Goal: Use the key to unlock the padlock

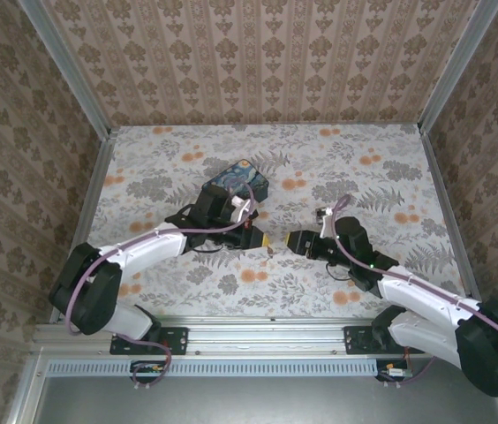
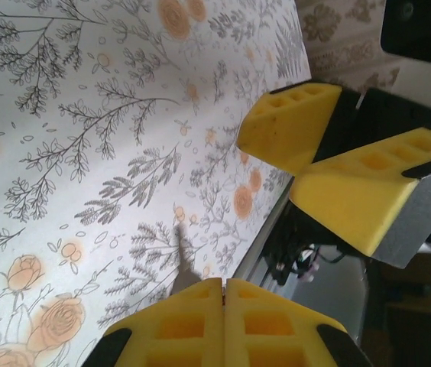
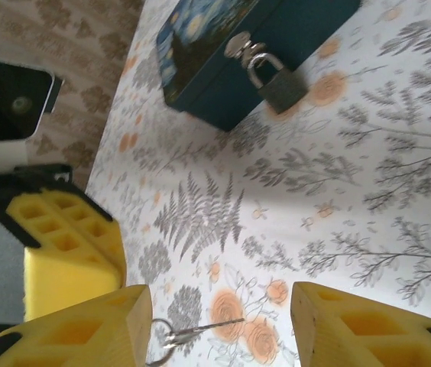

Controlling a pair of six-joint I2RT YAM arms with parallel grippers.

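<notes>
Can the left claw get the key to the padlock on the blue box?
Probably yes. The left claw is shut on the key, and only bare table lies between it and the padlock hanging on the tin; it points away, so it must turn.

The tin sits on the bench, left of centre and behind both end effectors. The padlock hangs from the latch on the tin's wall that faces the arms. In front of the tin, the left end effector and the right end effector face each other tip to tip, close together. The key pokes out from the left one's tips, towards the right one.
</notes>
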